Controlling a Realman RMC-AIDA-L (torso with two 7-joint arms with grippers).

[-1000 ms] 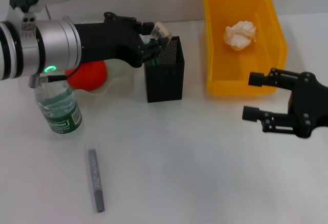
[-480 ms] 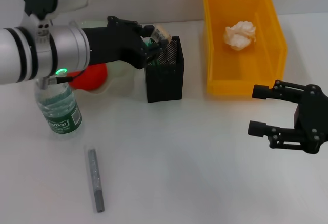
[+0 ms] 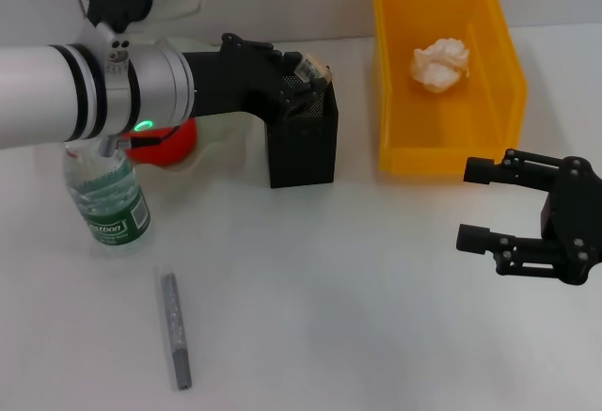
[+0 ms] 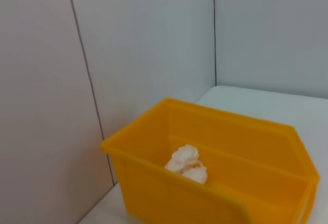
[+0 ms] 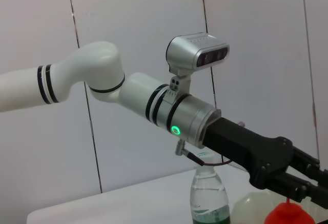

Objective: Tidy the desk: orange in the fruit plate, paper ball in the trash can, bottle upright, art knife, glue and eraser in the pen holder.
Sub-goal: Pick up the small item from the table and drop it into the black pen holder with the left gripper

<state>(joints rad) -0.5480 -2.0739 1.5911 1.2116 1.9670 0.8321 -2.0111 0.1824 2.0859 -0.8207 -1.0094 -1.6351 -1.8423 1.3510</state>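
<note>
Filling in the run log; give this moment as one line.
left gripper: holds eraser above pen holder | right gripper: open, idle | art knife: on desk

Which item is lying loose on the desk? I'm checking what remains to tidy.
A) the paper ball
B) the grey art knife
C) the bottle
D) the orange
B: the grey art knife lies flat on the bare desk, in front of the upright bottle.
</note>
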